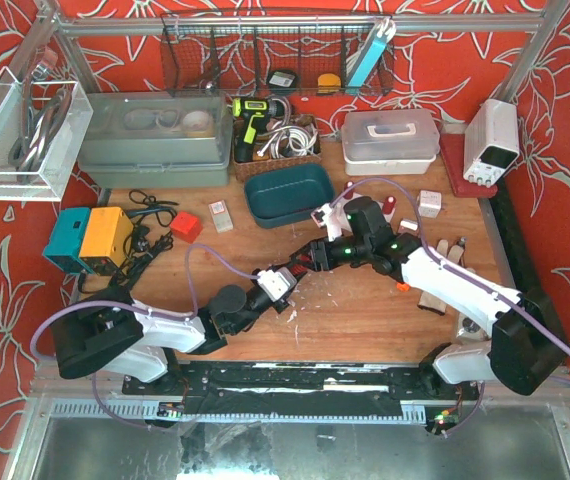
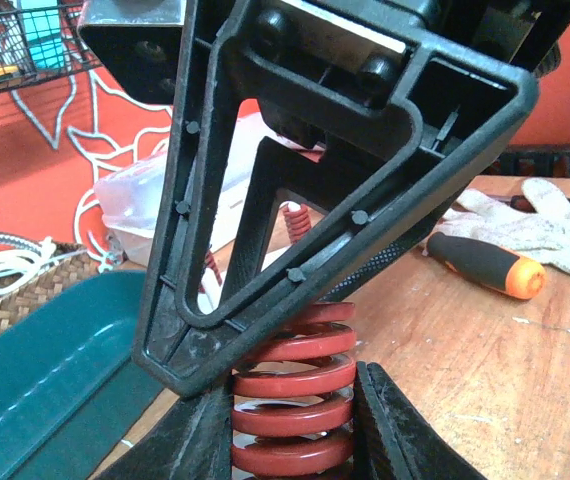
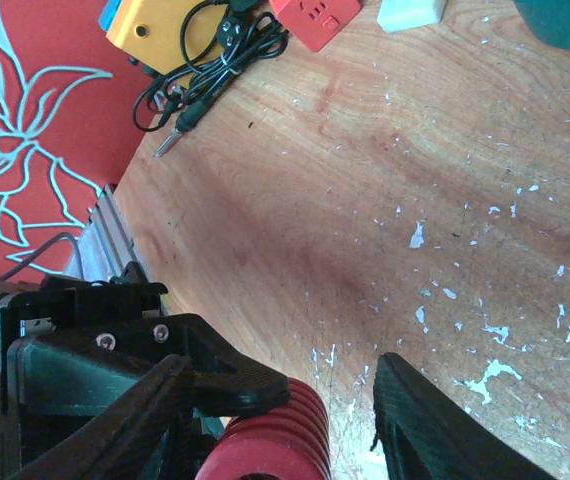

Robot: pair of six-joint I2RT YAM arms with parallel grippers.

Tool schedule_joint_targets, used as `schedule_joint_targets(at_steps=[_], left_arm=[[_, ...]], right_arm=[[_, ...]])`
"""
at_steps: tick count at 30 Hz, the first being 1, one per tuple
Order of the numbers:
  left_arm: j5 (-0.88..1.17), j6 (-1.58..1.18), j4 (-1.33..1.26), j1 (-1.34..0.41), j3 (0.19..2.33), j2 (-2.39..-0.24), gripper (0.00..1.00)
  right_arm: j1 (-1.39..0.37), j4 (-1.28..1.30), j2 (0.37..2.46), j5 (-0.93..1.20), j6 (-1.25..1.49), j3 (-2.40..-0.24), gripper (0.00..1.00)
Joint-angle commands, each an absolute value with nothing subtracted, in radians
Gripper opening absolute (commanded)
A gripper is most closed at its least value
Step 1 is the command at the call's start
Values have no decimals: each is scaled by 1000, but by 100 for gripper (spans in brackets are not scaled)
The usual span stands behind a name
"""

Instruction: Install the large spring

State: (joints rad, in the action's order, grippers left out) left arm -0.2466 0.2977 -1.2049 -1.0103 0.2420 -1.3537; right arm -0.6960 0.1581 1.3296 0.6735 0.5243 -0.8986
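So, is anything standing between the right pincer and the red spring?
Yes, a black finger of the left pincer. The spring, gripped by the left pincer, sits between the fingers of the right pincer; only that finger and bare table show in the gap.

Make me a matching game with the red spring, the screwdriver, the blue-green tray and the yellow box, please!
Things:
1. red spring
2. screwdriver
3. blue-green tray
4. yellow box

Where it is:
A. lying beside the white glove
B. next to the tangled black cable
C. gripped by the left gripper
D. just in front of the woven basket

Pairs: 1-C, 2-A, 3-D, 4-B
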Motion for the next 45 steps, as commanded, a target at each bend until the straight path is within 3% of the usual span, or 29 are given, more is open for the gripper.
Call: schedule_joint_targets(at_steps=[1, 19, 26, 36, 40, 43, 45], left_arm=[[-270, 320, -1301, -1020, 252, -1336, 5], [-291, 320, -1318, -1022, 245, -1339, 5], [-300, 321, -1325, -1023, 241, -1336, 5], [-280, 323, -1340, -1026, 235, -1341, 8], [-285, 323, -1341, -1026, 238, -1350, 19], [-302, 319, -1337, -1026, 244, -1361, 40], [-316, 306, -1327, -1026, 249, -1368, 51]], right_arm=[[-707, 170, 1314, 708, 499, -868, 51], [-705, 230, 1325, 763, 436, -871, 47], [-698, 317, 1320, 755, 376, -891, 55], [-693, 197, 1332, 770, 432, -865, 41], [-691, 185, 1331, 756, 433, -867, 19], [-689, 190, 1297, 698, 430, -862, 4], [-683, 206, 1265, 628, 426, -861, 0]])
